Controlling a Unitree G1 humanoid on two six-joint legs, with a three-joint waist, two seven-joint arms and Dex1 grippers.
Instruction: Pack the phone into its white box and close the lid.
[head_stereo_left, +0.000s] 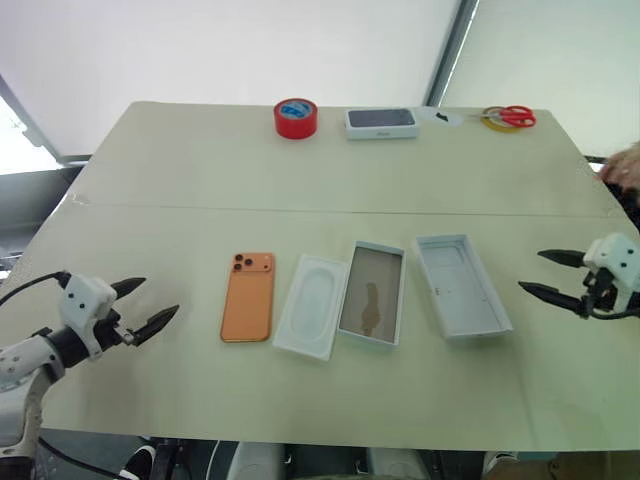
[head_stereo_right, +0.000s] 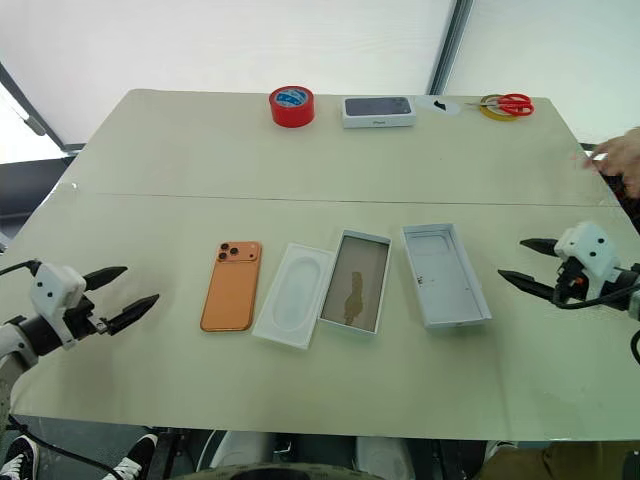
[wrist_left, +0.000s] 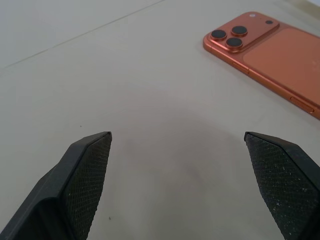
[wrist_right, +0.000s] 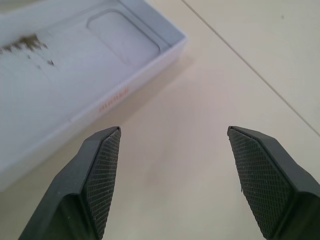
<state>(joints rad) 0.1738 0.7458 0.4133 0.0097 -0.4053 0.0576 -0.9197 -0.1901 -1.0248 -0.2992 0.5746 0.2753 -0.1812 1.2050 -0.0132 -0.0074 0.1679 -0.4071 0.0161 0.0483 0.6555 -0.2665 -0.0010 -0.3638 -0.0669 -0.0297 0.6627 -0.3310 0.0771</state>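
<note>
- The left pincer (head_stereo_left: 147, 303), two black fingers on a white wrist block, hovers over the pale beige worktop (head_stereo_left: 180, 180) near its left edge, fingers spread wide and holding nothing.
- The phone (head_stereo_left: 248, 296), a flat orange smartphone with rounded corners, lies back up, its three-lens camera square at the far corner, well apart from the left pincer.
- The white insert (head_stereo_left: 314, 304), a tray with an oval recess, lies just beside the phone and touches the next item.
- The white box (head_stereo_left: 372, 294), a shallow cardboard tray with a brownish floor, sits at the middle, open and empty.
- The lid (head_stereo_left: 461, 286), a shallow white cardboard cover, lies inside up beside the box.
- The right pincer (head_stereo_left: 549, 273) hovers near the lid, fingers spread, empty.
- Along the far edge: a red tape roll (head_stereo_left: 295, 118), a white box with a dark phone print (head_stereo_left: 381, 122), and red-handled scissors (head_stereo_left: 510, 117).
</note>
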